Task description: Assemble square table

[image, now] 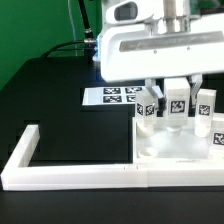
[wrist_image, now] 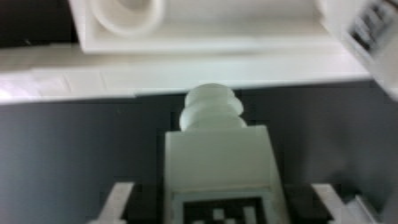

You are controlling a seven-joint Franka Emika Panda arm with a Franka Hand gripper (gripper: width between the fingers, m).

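My gripper (image: 176, 100) hangs over the square table's white slab (image: 185, 150) at the exterior view's right. It is shut on a white tagged leg block (image: 177, 106), held upright just above the slab. In the wrist view the same leg block (wrist_image: 221, 160) fills the space between my fingers (wrist_image: 118, 200), and its rounded screw end (wrist_image: 214, 102) points at the slab's edge (wrist_image: 214, 45). A round corner hole (wrist_image: 125, 14) shows in the slab beyond it. Three more leg blocks (image: 147, 108) (image: 207, 102) (image: 219, 126) stand on the slab around the held one.
The long white L-shaped border wall (image: 70, 177) runs along the front and up the exterior view's left. The marker board (image: 113, 97) lies flat on the black table behind the slab. A green surface borders the table at the far left.
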